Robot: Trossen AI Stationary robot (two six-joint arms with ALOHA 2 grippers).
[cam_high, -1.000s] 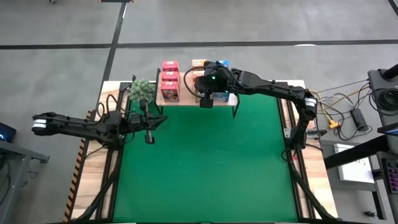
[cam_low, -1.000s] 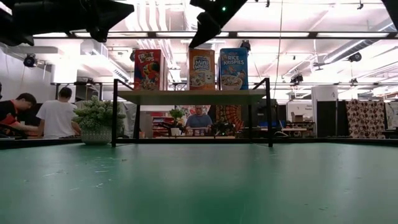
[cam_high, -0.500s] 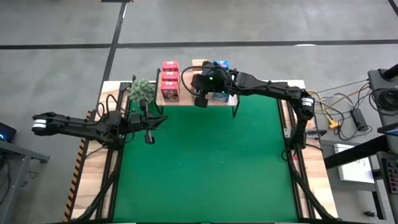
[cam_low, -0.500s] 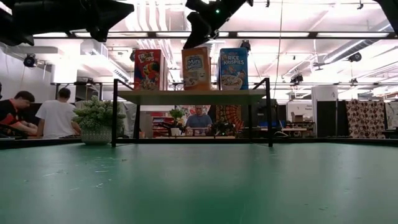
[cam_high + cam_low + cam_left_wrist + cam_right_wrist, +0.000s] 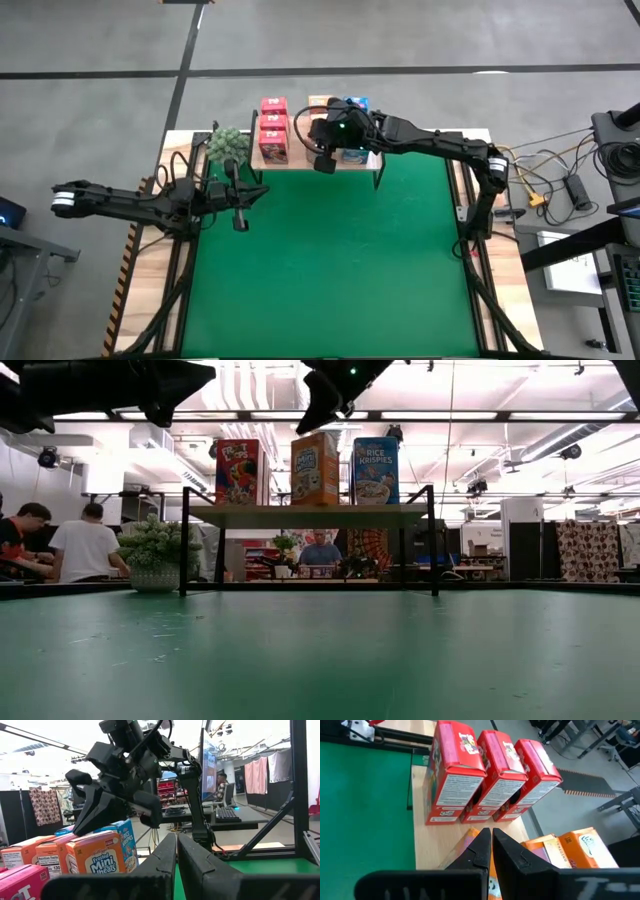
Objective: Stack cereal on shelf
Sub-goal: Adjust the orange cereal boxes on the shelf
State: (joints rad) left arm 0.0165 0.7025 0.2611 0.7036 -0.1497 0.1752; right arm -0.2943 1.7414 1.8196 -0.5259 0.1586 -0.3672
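On the shelf [image 5: 300, 515] at the table's far end: cereal in three rows, red boxes [image 5: 273, 125] on the left, orange in the middle, blue [image 5: 375, 470] on the right. Front orange box [image 5: 314, 468] askew beside its square-standing neighbours; tilted or merely turned, hard to say.

Directly above that box: right gripper [image 5: 305, 425], fingers pressed together, holding nothing. Seems to be nudging rather than gripping; contact with the box top not clear.

Over the table's left side, close to the shelf's front left corner: left gripper [image 5: 240, 220], also closed and empty, waiting near the plant [image 5: 228, 143].

Probably near the end of the task, with only straightening left.

Risks from here:
- Tipping the orange box forward off the shelf edge, through a push too high on it or too hard.
- Knocking it sideways into the red or blue row, through closed fingers sliding off the cardboard.
- Toppling the boxes behind it like dominoes, through a shove toward the back.
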